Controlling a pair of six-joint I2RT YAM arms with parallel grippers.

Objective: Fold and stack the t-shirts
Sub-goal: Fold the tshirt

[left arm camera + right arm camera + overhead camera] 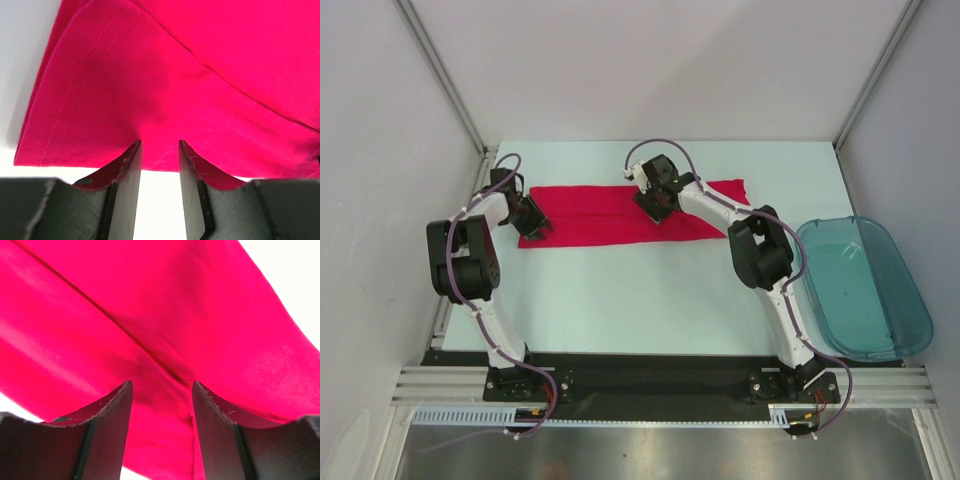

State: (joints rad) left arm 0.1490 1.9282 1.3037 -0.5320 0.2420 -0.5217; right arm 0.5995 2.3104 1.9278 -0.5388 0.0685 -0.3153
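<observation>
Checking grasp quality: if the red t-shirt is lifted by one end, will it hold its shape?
Probably not: the t-shirt lies in flat, layered folds, so it would likely droop and unfold. Thin edges suggest lightness; pushed, it may bunch.

A translucent teal bin [865, 290] is set at three o'clock on the white table [620, 300], apparently overhanging its right edge.
</observation>
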